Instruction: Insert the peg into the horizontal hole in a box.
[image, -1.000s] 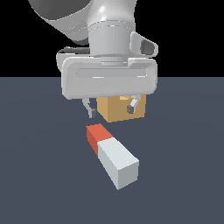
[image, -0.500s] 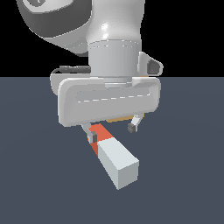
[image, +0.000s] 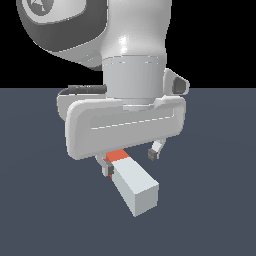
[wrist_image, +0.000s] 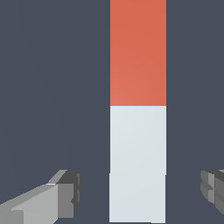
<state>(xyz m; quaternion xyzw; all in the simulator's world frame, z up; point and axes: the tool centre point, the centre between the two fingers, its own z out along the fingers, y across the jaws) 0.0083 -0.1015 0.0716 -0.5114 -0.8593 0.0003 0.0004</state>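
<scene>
Hand (image: 131, 161) low over the tabletop (image: 215, 200), spread wide, straddling the peg (image: 133, 184) with space on each side. Fingertips (wrist_image: 65, 192) level with the white part, not touching it. Peg flat on the tabletop, red-orange end tucked under the arm's body, white end nearer the exterior camera. Box hidden behind the arm.
</scene>
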